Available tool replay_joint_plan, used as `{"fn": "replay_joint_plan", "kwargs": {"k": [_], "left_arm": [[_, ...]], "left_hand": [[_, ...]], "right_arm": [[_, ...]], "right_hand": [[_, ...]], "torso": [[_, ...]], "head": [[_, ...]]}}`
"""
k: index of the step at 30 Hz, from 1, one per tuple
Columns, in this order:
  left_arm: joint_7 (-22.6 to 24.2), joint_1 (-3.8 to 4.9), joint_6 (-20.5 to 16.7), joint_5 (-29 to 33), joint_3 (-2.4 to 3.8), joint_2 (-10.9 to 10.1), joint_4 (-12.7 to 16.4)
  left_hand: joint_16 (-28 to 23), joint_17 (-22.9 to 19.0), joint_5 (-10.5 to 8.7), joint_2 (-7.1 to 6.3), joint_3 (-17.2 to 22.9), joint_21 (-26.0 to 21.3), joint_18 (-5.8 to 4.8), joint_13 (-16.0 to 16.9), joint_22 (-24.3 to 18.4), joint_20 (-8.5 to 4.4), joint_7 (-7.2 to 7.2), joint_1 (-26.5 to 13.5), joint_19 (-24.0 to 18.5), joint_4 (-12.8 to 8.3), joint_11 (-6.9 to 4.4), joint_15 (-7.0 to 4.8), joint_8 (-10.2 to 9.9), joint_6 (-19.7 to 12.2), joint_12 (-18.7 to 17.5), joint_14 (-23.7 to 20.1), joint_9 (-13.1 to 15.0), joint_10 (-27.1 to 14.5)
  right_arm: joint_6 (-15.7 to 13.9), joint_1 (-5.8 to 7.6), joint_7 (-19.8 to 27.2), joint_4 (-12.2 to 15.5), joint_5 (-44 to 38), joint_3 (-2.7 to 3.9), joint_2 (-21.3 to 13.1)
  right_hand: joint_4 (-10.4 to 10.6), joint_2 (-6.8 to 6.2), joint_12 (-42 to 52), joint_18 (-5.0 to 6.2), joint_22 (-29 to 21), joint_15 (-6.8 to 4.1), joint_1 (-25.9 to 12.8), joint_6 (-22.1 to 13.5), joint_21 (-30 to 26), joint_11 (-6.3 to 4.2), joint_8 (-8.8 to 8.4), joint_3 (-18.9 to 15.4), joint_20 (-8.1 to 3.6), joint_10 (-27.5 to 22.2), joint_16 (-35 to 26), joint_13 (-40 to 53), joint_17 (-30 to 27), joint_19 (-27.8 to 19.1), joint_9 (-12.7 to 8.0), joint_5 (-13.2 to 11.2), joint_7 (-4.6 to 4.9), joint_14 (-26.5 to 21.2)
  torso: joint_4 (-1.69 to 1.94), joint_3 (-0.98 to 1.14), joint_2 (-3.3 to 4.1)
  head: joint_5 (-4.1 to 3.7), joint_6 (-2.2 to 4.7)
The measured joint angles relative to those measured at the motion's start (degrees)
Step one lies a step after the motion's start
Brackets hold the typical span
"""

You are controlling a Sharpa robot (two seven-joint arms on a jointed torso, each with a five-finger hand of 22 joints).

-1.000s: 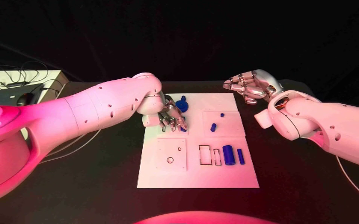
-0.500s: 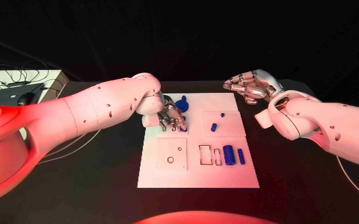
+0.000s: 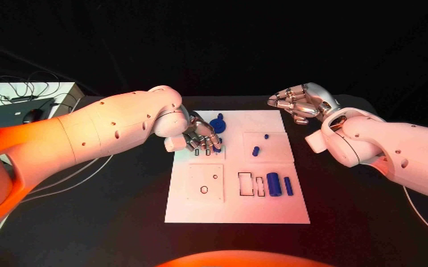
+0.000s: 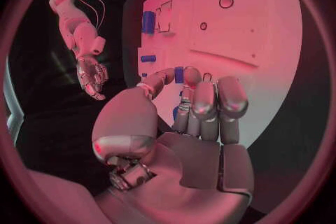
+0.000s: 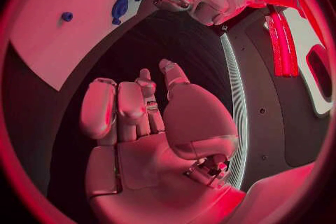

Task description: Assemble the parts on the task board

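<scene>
The white task board (image 3: 236,208) lies mid-table. My left hand (image 3: 201,137) hangs fingers-down over its far left corner. In the left wrist view the thumb and a finger of that hand (image 4: 189,123) close round a small blue part (image 4: 179,74). A round blue part (image 3: 218,123) sits just behind the hand. Two small blue parts (image 3: 265,136) (image 3: 255,151) lie in the far right field. A thick blue cylinder (image 3: 272,184) and a thinner one (image 3: 287,185) lie beside two outlined slots (image 3: 243,184). My right hand (image 3: 299,103) hovers off the far right corner, fingers curled, holding nothing.
A grey box with cables (image 3: 26,103) stands at the table's left edge, and a cable (image 3: 94,171) trails across the black table toward the board. A small panel with a hole (image 3: 204,190) sits on the board's near left.
My left hand has drawn slightly back and to the left over the board's far corner. The right hand has barely moved.
</scene>
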Motion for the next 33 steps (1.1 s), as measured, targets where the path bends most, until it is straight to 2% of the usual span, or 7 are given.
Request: {"fn": "replay_joint_plan", "kwargs": {"k": [7,14,25,28,30,32,33], "left_arm": [[0.01,0.00,-1.76,0.30,0.08,-3.55,4.07],[0.06,-0.12,-3.52,-2.42,0.08,-5.40,6.94],[0.09,-0.54,-6.68,-11.04,-0.23,-4.97,7.96],[0.09,-0.74,-7.11,-13.16,-0.33,-4.31,7.67],[0.09,-0.87,-7.26,-14.27,-0.38,-3.96,7.41],[0.07,-1.01,-7.35,-15.27,-0.42,-3.58,7.07],[0.06,-1.06,-7.36,-15.62,-0.44,-3.42,6.93]], "left_hand": [[0.52,-0.09,0.21,-0.24,0.01,0.00,-0.01,0.60,0.03,0.00,-0.02,-0.37,0.00,0.00,0.50,-0.19,0.04,0.18,0.00,0.20,0.33,0.56],[0.78,-0.45,0.21,-0.38,0.64,-0.25,-0.05,0.62,0.02,-0.21,0.17,-0.51,0.21,-0.48,0.32,-0.40,0.04,0.79,-0.04,0.00,0.73,1.15],[0.78,-1.26,0.20,-0.38,0.72,-0.66,-0.44,1.37,-0.02,-0.42,0.21,-0.51,0.41,-0.41,0.52,-0.39,-0.38,0.84,-0.05,0.00,1.66,1.36],[0.78,-1.26,0.19,-0.38,0.72,-0.66,-0.44,1.37,-0.02,-0.42,0.37,-0.51,0.41,-0.41,0.52,-0.39,-0.41,1.00,-0.05,0.00,1.70,1.36],[0.78,-1.26,0.19,-0.38,0.72,-0.66,-0.45,1.37,-0.02,-0.42,0.37,-0.51,0.41,-0.41,0.52,-0.39,-0.54,1.01,-0.05,0.00,1.73,1.36],[0.78,-1.39,0.15,-0.38,0.72,-0.66,-0.45,1.37,-0.02,-0.42,0.37,-0.51,0.41,-0.41,0.52,-0.39,-0.58,1.01,-0.34,0.00,1.82,1.36],[0.78,-1.41,0.13,-0.38,0.72,-0.66,-0.45,1.37,-0.02,-0.42,0.37,-0.51,0.41,-0.41,0.52,-0.39,-0.58,1.01,-0.33,0.00,1.83,1.37]], "right_arm": [[0.01,-0.01,0.02,-0.24,-0.02,-0.01,-0.12],[-0.01,-0.03,0.22,-0.71,-0.03,-0.02,-0.16],[-0.22,-0.03,0.91,-1.44,-0.04,-0.02,-0.10],[-0.50,-0.03,1.50,-1.64,0.06,-0.02,-0.05],[-0.73,-0.03,2.04,-1.72,0.23,-0.02,0.02],[-1.08,0.00,2.83,-1.85,0.60,-0.02,0.14],[-1.26,0.01,3.23,-1.91,0.82,-0.01,0.18]], "right_hand": [[0.00,-0.01,0.00,0.00,0.00,0.00,-0.01,0.00,0.00,0.00,0.00,0.00,0.00,0.00,0.00,-0.01,0.00,0.00,-0.08,0.00,0.00,0.00],[0.00,-0.23,0.00,0.00,0.00,0.00,-0.23,0.23,0.00,0.08,-0.22,0.00,0.00,0.09,0.00,-0.01,-0.08,0.00,-0.16,0.00,0.21,0.00],[0.00,-0.23,-0.57,0.00,-0.01,0.00,-0.23,0.24,-0.25,0.09,-0.27,0.00,0.00,0.09,-0.21,-0.33,-0.35,0.00,-0.37,0.00,0.20,0.00],[-0.24,-0.23,-4.02,0.00,-0.01,-0.31,-0.23,0.24,-6.20,0.34,-0.50,0.24,0.00,-1.57,-3.93,-2.96,-3.30,0.00,-0.47,0.00,0.19,-0.31],[-0.43,-0.23,-7.56,0.01,-0.01,-0.31,-0.23,0.00,-13.86,0.45,-0.64,0.43,-0.10,-3.48,-8.39,-5.91,-6.75,-0.61,-0.60,0.00,0.21,-1.19],[-0.73,-0.23,-10.60,0.95,-0.01,-0.26,-0.23,-0.36,-23.75,0.68,-0.72,0.73,0.08,-4.27,-13.83,-9.01,-10.44,-2.20,-0.64,0.00,0.38,-1.97],[-0.87,-0.23,-12.27,1.42,-1.37,0.00,-0.23,-0.75,-31.23,0.60,-0.96,0.86,0.20,-4.56,-16.77,-11.12,-11.91,-3.26,-0.75,0.00,0.75,-2.28]], "torso": [[0.03,0.04,-0.05],[0.01,0.00,-0.07],[-0.04,-0.01,-0.02],[-0.07,-0.01,0.00],[-0.10,-0.01,0.01],[-0.10,-0.01,0.01],[-0.12,-0.01,0.03]], "head": [[0.09,-0.09],[0.27,-0.19],[0.69,-0.32],[0.74,-0.35],[0.76,-0.35],[0.79,-0.36],[0.79,-0.36]]}}
